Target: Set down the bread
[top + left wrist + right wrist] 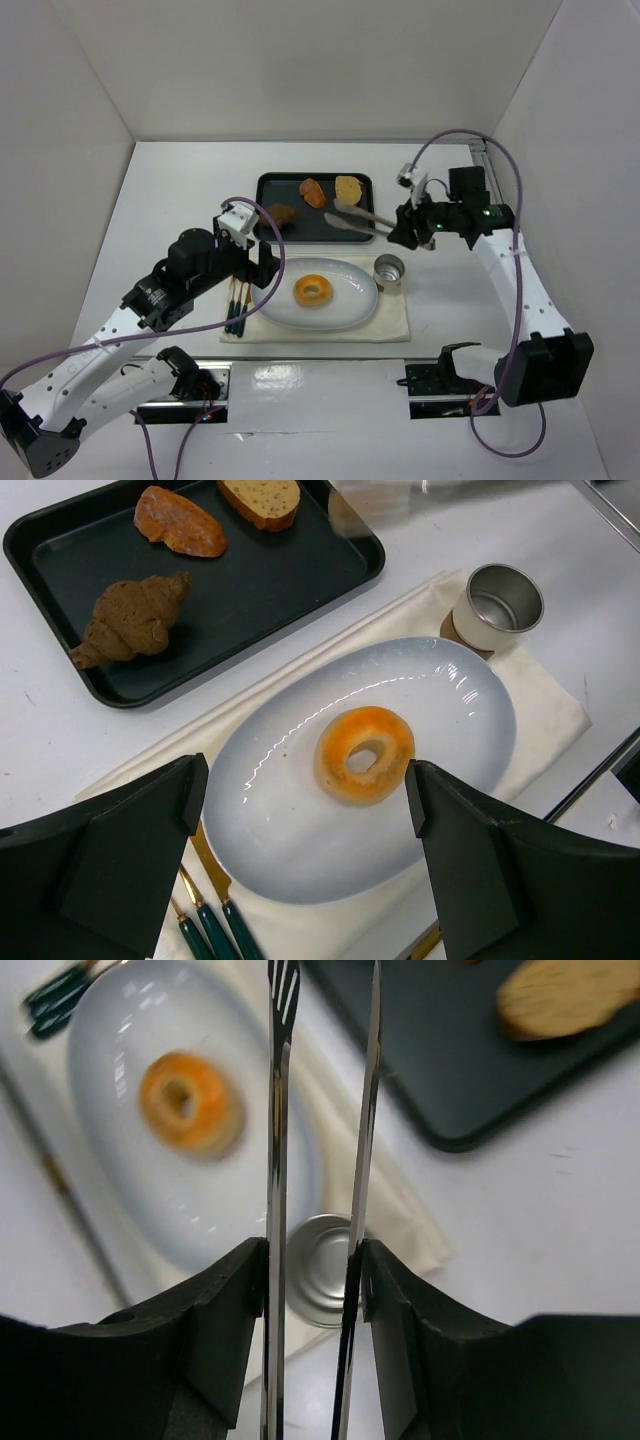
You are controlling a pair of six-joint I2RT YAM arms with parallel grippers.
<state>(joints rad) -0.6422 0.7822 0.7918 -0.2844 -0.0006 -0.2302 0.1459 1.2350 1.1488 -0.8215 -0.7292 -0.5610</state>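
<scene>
The bread (313, 290), a golden ring with a hole, lies on the white oval plate (350, 305); it also shows in the left wrist view (365, 754) and the right wrist view (190, 1102). My left gripper (262, 268) is open and empty, hovering above the plate's left side, its fingers (470, 860) apart and still short of the bread. My right gripper (403, 228) is shut on metal tongs (358, 217), whose two blades (277, 1110) stand apart and empty over the tray's right part, above the plate and cup.
A black tray (270, 182) behind the plate holds a dark brown croissant (130, 617), an orange piece (180, 522) and a tan slice (262, 500). A metal cup (389, 270) stands right of the plate on a cream cloth (395, 320). Green-handled cutlery (238, 305) lies left of the plate.
</scene>
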